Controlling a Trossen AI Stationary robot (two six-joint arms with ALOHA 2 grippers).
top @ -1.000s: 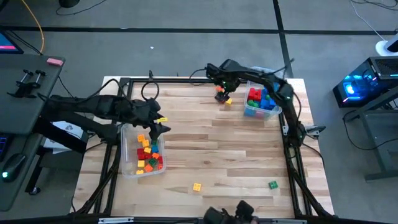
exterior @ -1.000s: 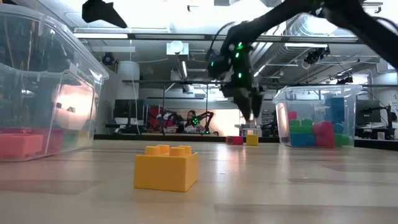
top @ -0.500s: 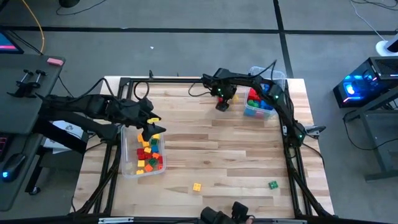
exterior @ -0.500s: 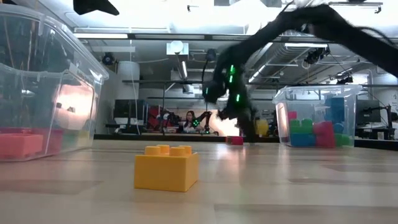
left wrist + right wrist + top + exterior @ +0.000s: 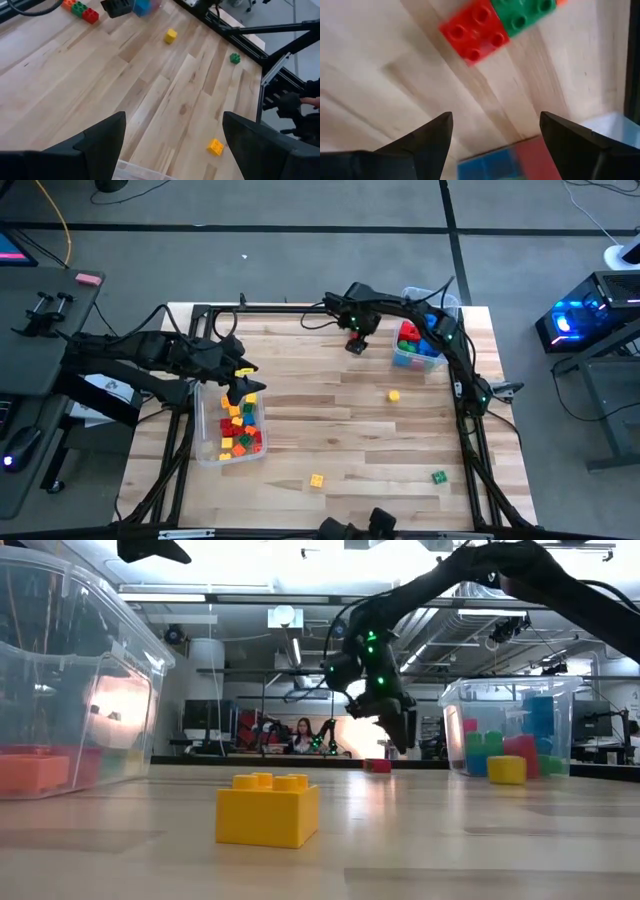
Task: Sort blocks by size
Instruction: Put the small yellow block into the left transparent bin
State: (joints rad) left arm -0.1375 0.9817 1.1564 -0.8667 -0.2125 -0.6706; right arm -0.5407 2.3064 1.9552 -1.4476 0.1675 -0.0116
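A small yellow block [image 5: 394, 395] now lies loose on the open worktop [image 5: 330, 420], below the right-hand bin; a second ago it sat beside the red, green and orange cluster at the back edge, right under my right tool [image 5: 357, 345]. It looks knocked away rather than carried, so I count that as a missed pick and one more stray to fetch.

The red block [image 5: 475, 31] and the green block [image 5: 525, 12] joined to it sit on the boards just ahead of the right tool's fingers, which stand spread with nothing between them. That tool has dipped and is now low by the cluster. Near by, the right bin [image 5: 421, 358] holds the larger red, blue and green bricks.

On the other side, the left bin [image 5: 215, 457] holds the small red, yellow and orange pieces. My left tool [image 5: 244, 385] hangs over its far end, jaws wide and empty, barely shifted over the last half second.

Still out on the worktop near the front edge: a yellow brick [image 5: 317, 480] and a small green block [image 5: 438, 476]. By my reckoning the sort is well along, with a handful left.
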